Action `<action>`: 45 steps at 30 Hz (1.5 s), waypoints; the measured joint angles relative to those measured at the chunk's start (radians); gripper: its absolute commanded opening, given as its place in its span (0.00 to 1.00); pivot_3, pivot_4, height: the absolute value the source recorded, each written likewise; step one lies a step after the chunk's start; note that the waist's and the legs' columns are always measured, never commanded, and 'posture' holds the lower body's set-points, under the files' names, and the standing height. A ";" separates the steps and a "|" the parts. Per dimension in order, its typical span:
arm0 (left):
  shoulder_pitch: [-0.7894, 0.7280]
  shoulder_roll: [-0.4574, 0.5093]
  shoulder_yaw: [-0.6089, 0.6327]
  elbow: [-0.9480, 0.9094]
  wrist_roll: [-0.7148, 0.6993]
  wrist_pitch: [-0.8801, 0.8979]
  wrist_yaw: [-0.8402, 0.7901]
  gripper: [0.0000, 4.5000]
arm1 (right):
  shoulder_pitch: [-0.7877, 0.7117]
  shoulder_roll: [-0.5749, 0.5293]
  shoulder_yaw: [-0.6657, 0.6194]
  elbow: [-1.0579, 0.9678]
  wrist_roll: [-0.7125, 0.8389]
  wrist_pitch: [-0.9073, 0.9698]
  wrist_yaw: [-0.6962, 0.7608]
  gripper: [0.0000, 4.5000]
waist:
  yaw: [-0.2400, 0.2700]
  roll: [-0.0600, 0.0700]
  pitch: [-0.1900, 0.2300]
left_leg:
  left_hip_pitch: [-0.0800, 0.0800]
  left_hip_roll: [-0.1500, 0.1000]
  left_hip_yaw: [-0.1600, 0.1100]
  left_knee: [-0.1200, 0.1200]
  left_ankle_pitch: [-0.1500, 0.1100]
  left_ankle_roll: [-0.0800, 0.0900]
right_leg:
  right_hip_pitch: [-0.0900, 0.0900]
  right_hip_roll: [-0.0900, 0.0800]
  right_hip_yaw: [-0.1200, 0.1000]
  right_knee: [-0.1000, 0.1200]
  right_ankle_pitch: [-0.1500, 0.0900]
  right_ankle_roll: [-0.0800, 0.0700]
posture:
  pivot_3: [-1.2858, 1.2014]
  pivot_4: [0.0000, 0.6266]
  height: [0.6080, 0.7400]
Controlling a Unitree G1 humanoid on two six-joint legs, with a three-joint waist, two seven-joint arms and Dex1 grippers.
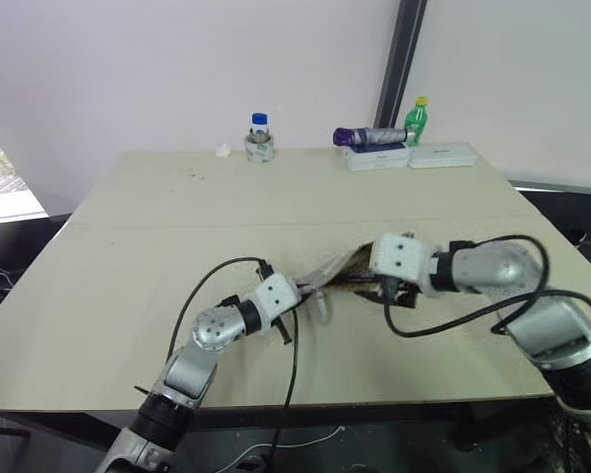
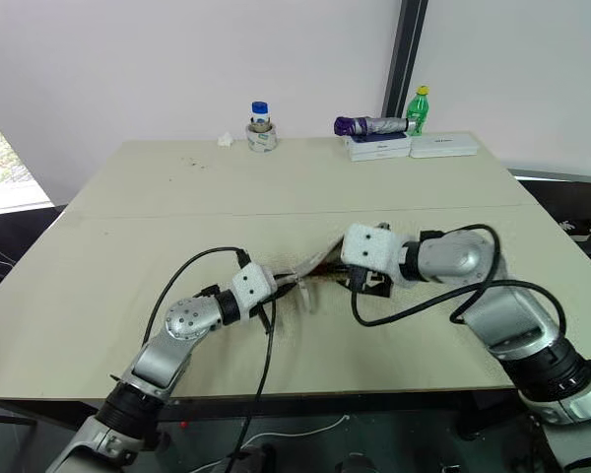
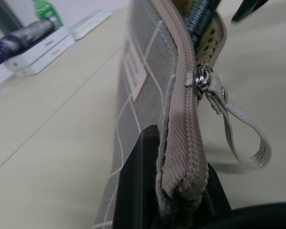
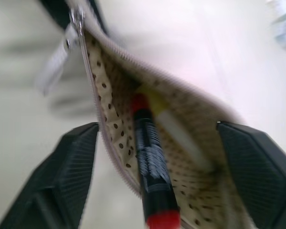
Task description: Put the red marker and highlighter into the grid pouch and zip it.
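Observation:
The grid pouch (image 3: 133, 81) is held up off the table on its edge, zipper side up, mouth gaping. My left gripper (image 3: 178, 160) is shut on the pouch's closed zipper end, just behind the metal slider (image 3: 200, 78) and its pale pull cord (image 3: 243, 138). Inside, against the dotted lining, lie the red marker (image 4: 150, 162) and the pale yellow highlighter (image 4: 176, 129) side by side. The marker's near red end reaches the mouth's rim. My right gripper (image 4: 157, 126) hangs open over the mouth, a finger on either side and nothing held; it shows at table centre (image 1: 389, 291).
Along the table's far edge stand a blue-capped jar in a tape roll (image 1: 260, 138), a purple folded umbrella (image 1: 369, 136) on white boxes (image 1: 379, 158), a green bottle (image 1: 416, 118) and a flat white box (image 1: 441, 155). Black cables loop off both wrists.

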 measured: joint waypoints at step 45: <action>-0.146 -0.276 0.185 -0.054 -0.389 0.578 0.226 0.00 | 0.136 0.299 -0.122 -0.081 0.288 0.286 -0.371 0.86 | -0.003 0.000 0.000 | 0.000 -0.001 0.002 0.000 0.000 0.000 | 0.000 0.001 0.000 0.001 0.000 0.000 | 0.52 0.24 1.00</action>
